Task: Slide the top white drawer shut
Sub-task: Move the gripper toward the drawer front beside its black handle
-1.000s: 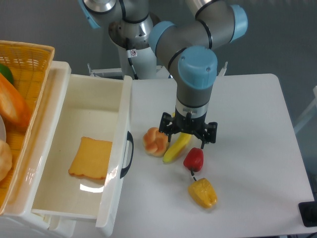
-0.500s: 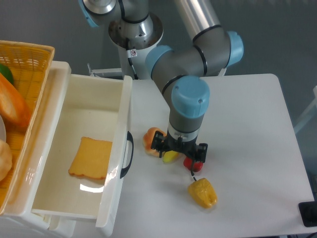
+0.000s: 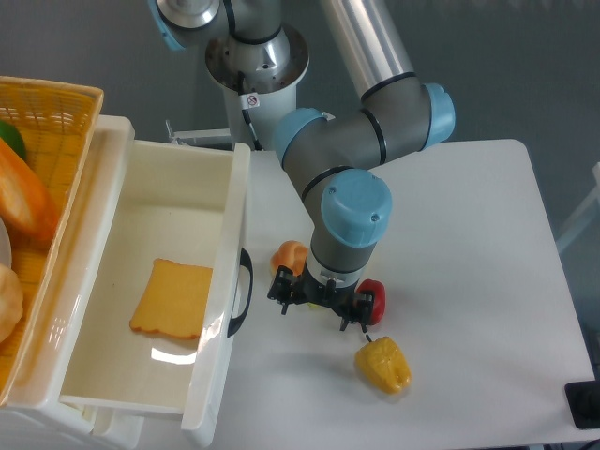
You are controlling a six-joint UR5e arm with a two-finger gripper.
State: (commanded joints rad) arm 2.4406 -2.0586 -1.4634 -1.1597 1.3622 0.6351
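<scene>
A top-down view of a white table (image 3: 469,234) shows the top white drawer (image 3: 150,281) pulled fully out on the left side of the scene, its long axis running from far to near, with a slice of toast (image 3: 172,298) lying flat inside it. The drawer's front panel faces right and carries a black curved handle (image 3: 240,292). The gripper (image 3: 319,305) hangs low over the table just to the right of that handle, near it but apart from it, so the drawer lies directly to the gripper's left and closing it likely calls for a leftward push on the panel. The fingers point down with a gap showing between them and nothing held, though the wrist hides part of them. An orange pastry (image 3: 289,254) and a red pepper (image 3: 371,298) peek out on either side of the wrist, and a yellow pepper (image 3: 382,366) lies nearer. A second ago the gripper sat farther right and farther back, over the fruit; it has since travelled left and nearer, toward the handle, while the drawer has not moved.
</scene>
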